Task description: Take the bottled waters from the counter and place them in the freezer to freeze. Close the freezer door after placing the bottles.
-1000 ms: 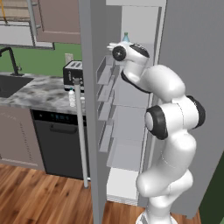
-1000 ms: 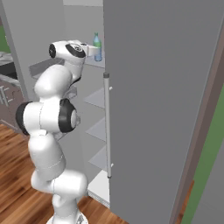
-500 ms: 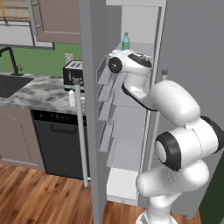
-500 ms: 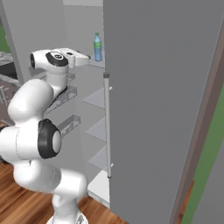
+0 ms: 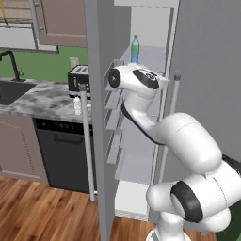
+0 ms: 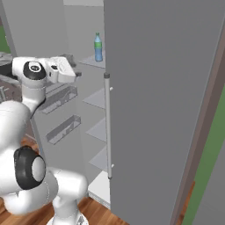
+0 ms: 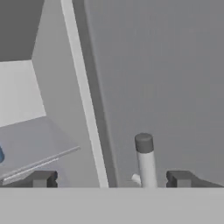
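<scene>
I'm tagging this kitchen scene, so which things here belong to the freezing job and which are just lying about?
Part of the job:
- blue bottle standing on an upper freezer shelf
- pale bottle on the counter
- open freezer door
- pincer, open

Just lying about:
- toaster
- dishwasher
- sink tap
- right fridge door

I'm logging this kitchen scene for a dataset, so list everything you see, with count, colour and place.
blue-tinted bottle: one, green cap, upright on the freezer top shelf
whitish bottle: one, pale, on the counter by the toaster
toaster: one, dark, on the counter
dishwasher: one, black, under the counter
freezer door: one, grey, open
right door: one, grey, beside the freezer
end effector: one, dark tips, open, empty, facing right door's handle
</scene>
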